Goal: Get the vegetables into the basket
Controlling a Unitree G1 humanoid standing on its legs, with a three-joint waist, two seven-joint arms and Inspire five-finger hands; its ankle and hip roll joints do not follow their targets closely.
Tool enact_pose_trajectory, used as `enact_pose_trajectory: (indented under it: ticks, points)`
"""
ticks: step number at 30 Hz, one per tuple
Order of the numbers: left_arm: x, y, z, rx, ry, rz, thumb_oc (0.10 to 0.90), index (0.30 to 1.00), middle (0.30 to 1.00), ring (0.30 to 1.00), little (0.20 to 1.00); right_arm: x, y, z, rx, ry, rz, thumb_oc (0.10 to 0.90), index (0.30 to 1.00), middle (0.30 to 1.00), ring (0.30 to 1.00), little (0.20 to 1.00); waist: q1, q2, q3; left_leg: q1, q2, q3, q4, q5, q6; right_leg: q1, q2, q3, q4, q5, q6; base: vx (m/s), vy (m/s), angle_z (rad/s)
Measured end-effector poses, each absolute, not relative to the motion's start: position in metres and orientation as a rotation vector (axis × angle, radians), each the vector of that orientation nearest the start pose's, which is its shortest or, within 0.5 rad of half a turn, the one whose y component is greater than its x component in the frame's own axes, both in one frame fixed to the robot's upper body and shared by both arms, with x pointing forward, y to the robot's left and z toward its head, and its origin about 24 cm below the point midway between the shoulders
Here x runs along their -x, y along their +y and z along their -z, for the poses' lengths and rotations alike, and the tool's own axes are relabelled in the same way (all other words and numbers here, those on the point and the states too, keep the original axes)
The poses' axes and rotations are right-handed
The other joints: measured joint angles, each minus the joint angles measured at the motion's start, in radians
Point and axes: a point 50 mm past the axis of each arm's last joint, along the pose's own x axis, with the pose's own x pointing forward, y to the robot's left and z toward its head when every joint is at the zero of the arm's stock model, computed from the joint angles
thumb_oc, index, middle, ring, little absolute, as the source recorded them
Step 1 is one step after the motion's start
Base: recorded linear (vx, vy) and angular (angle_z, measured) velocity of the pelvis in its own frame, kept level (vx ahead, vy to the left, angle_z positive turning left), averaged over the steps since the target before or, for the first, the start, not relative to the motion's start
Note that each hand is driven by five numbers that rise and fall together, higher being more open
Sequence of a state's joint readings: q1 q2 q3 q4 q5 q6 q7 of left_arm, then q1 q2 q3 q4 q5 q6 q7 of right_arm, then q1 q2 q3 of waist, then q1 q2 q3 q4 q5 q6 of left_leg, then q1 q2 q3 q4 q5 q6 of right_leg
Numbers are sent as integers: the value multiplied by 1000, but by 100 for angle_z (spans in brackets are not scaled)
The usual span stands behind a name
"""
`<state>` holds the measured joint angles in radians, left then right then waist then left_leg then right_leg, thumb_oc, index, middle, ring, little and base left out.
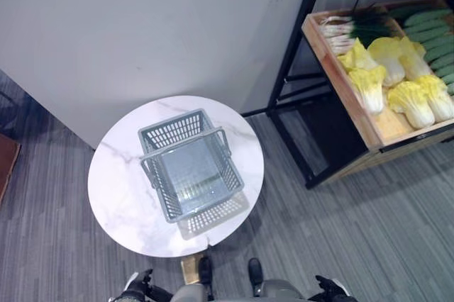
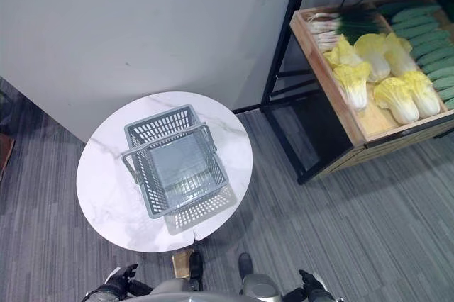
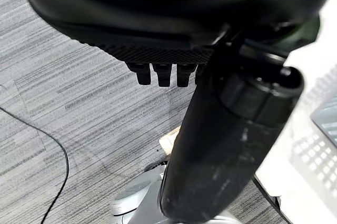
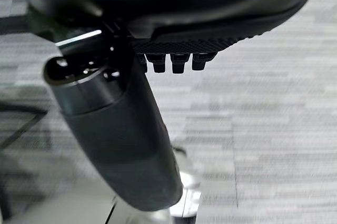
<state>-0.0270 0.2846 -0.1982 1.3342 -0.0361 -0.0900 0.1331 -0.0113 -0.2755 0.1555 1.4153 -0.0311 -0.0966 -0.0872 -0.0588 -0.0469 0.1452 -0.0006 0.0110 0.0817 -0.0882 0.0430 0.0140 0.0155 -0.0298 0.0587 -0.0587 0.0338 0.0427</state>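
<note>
Vegetables at the start. I saw the pale yellow cabbages (image 1: 397,79) lying in the wooden crate (image 1: 333,61) on the black rack (image 1: 298,54), between green onions (image 1: 355,27) and cucumbers (image 1: 434,36). The grey basket (image 1: 190,164) stood empty on the round marble table (image 1: 120,203), well apart from the crate. My left hand (image 3: 163,71) and right hand (image 4: 176,61) hung low over the carpet (image 1: 369,231), holding nothing; their fingers were fully spread.
</note>
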Motion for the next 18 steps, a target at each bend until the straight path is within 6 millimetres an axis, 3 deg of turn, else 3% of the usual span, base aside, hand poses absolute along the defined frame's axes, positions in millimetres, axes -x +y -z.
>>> enact_pose_trajectory:
  ticks: [3,4,8,12,15,16,18]
  points:
    - [-83,264,155,-487,1197,-191,900,1000,1000,1000,1000,-55,-278,156,447,1308,203,900,1000,1000,1000,1000,-1,-15,-28,3,5,-1,0,0,-2,3,5,-2,-1,0,-1,7,-26,2]
    - [-85,273,151,-535,1186,-210,900,1000,1000,1000,1000,-53,-304,146,473,1304,294,900,1000,1000,1000,1000,-6,-20,-46,7,5,-4,-1,-1,-6,11,4,-6,-4,0,-1,21,-41,4]
    - [-85,289,145,-602,1179,-239,900,1000,1000,1000,1000,-54,-353,121,573,1275,438,900,1000,1000,1000,1000,-9,-24,-73,10,4,-5,-5,-12,-20,17,4,-6,-8,1,-4,-8,-6,1]
    - [-82,294,144,-606,1188,-248,900,1000,1000,1000,1000,-77,-384,96,651,1170,515,900,1000,1000,1000,1000,-12,-24,-74,3,4,-1,-4,-4,-13,12,4,-4,-14,10,-6,-33,8,-4]
    - [-71,287,148,-574,1213,-243,900,1000,1000,1000,1000,-130,-388,65,754,915,448,900,1000,1000,1000,1000,-26,-21,-71,-8,3,8,-4,2,-7,0,3,2,-22,21,-3,-22,24,-8]
    - [-69,283,150,-547,1215,-239,900,1000,1000,1000,1000,-150,-384,45,839,796,385,900,1000,1000,1000,1000,-32,-16,-67,-8,1,9,-4,3,-7,2,1,3,-27,26,-1,-6,30,-4]
    - [-63,271,155,-490,1219,-217,900,1000,1000,1000,1000,-195,-360,-18,1059,405,214,900,1000,1000,1000,1000,-49,2,-55,0,-2,14,-4,7,-3,7,-3,9,-27,28,3,-5,10,-3]
